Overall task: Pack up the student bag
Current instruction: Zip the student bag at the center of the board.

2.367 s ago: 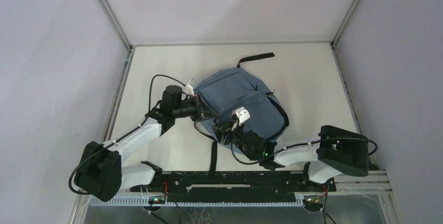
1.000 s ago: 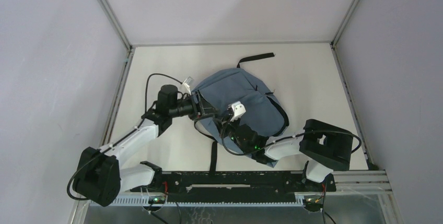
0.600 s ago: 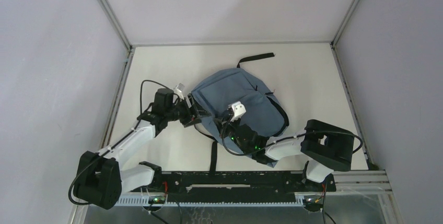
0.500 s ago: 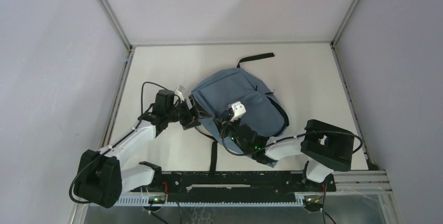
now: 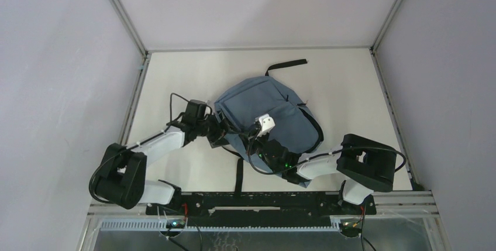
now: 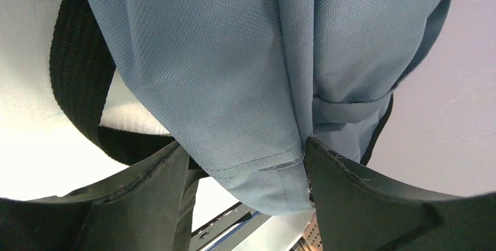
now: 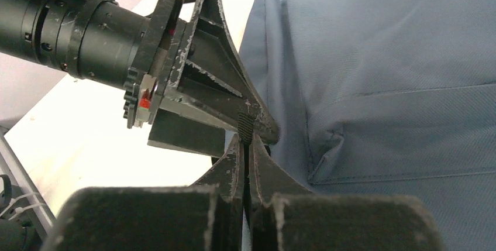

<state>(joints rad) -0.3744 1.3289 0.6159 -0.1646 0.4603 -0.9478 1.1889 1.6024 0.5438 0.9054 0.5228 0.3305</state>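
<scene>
sagging twill-weave student bag (image 6: 234,75) (black straps (image 6: 76,75))

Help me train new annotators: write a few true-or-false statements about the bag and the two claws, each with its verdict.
1. The student bag lies on the table. True.
2. The left claw is clamped shut. False: its fingers stand apart, with blue bag fabric between them.
3. The right claw is wide open. False: its fingers are pressed together.
4. A black strap sticks out from the bag's far end. True.
</scene>
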